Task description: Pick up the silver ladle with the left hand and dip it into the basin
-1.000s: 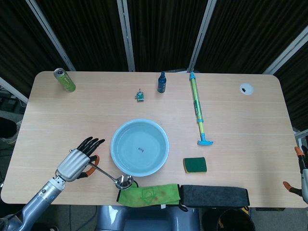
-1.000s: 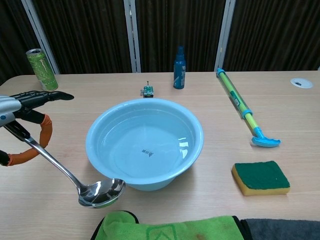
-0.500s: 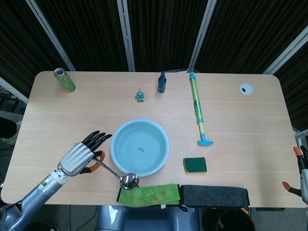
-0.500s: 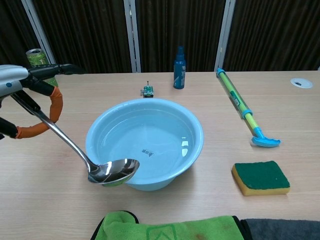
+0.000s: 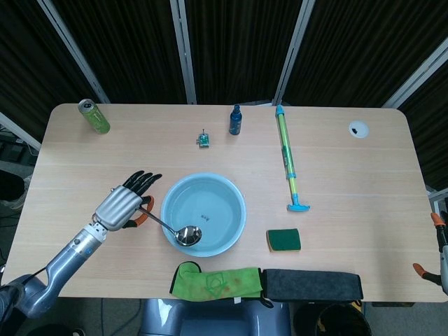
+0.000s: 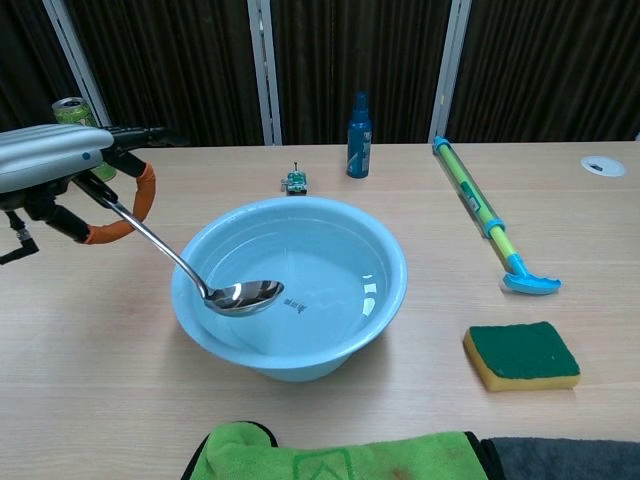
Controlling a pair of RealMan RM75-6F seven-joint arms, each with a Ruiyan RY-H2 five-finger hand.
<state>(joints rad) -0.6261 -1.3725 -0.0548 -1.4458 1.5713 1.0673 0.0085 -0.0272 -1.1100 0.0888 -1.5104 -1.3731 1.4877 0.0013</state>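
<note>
My left hand (image 5: 124, 204) (image 6: 62, 160) grips the handle end of the silver ladle (image 5: 171, 225) (image 6: 200, 276). The ladle slopes down to the right, its bowl (image 6: 241, 294) hanging over the left inner part of the light blue basin (image 5: 225, 190) (image 6: 385, 250), which holds water. Whether the bowl touches the water I cannot tell. The hand stays just left of the basin's rim. Only a bit of my right hand (image 5: 438, 250) shows at the right edge of the head view, off the table, its fingers unclear.
A green can (image 5: 93, 116) stands at the far left corner. A blue bottle (image 5: 236, 120), a small green part (image 5: 203, 141) and a long green-yellow pump (image 5: 287, 155) lie behind and right of the basin. A sponge (image 5: 283, 239), green cloth (image 5: 213, 282) and dark cloth (image 5: 311, 284) sit along the near edge.
My left hand rose and moved right and away from the near edge, carrying the ladle from the table beside the basin up over the rim, so its bowl now hangs inside the basin.
</note>
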